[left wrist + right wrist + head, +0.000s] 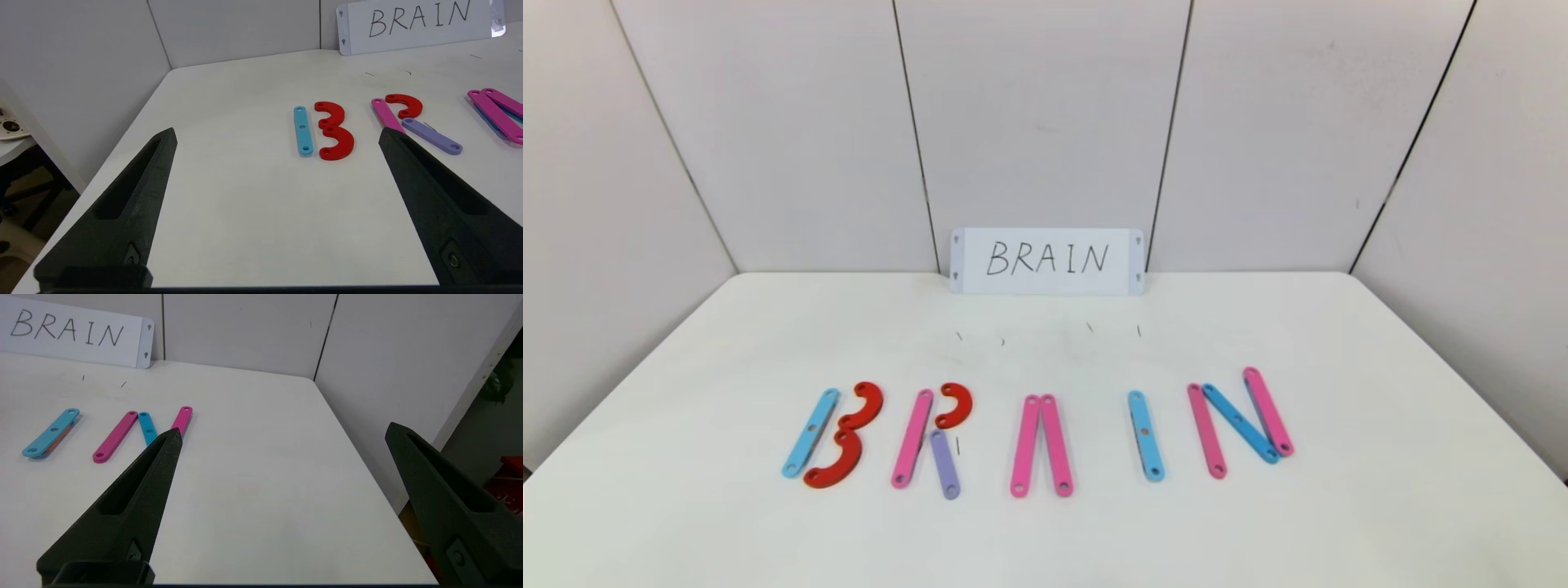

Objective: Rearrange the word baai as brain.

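Head view: the word (1045,437) sits in a row across the near-middle of the white table (1380,506), with the handwritten BRAIN card (1047,260) at the far edge. Left wrist view: left gripper (278,136) spread wide, empty, above the table's left. Right wrist view: right gripper (282,433) also gaping, holding nothing, over the right side.

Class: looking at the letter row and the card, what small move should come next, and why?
Probably none: the word already reads BRAIN like the card. The left end effector and right end effector hang open, back from it; best leave them there.
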`<act>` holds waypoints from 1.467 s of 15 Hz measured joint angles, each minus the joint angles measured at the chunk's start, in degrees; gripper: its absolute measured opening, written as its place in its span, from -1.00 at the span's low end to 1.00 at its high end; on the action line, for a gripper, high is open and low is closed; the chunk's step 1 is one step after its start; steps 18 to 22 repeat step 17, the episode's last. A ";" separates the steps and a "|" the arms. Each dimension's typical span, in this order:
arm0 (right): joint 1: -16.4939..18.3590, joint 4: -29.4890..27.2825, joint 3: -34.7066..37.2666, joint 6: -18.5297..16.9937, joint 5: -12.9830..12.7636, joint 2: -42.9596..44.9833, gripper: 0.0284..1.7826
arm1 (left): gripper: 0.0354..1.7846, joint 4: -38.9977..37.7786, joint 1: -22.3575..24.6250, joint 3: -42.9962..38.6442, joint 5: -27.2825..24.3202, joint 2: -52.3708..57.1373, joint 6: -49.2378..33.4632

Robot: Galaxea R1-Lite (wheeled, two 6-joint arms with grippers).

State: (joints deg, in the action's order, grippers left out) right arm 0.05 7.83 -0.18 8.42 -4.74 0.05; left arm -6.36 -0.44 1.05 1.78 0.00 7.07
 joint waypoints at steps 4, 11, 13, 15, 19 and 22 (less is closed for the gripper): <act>-0.05 -1.63 0.18 -3.24 3.06 0.05 0.95 | 0.95 5.38 0.00 -1.00 -2.63 0.02 -0.93; -0.02 -7.98 0.11 -7.58 4.64 0.05 0.95 | 0.95 6.44 0.00 -1.05 -2.33 0.00 -3.55; -0.02 -7.83 0.16 -8.20 4.61 0.05 0.95 | 0.95 6.46 0.00 -1.05 -2.30 0.02 -3.66; 0.00 -7.80 0.18 -8.29 4.58 0.05 0.95 | 0.95 6.44 0.00 -1.05 -2.27 0.02 -3.77; 0.00 -7.75 0.18 -8.22 4.63 0.05 0.95 | 0.95 6.36 0.00 -1.05 -2.22 0.02 -4.35; 0.00 -7.75 0.18 -8.22 4.63 0.05 0.95 | 0.95 6.36 0.00 -1.05 -2.22 0.02 -4.35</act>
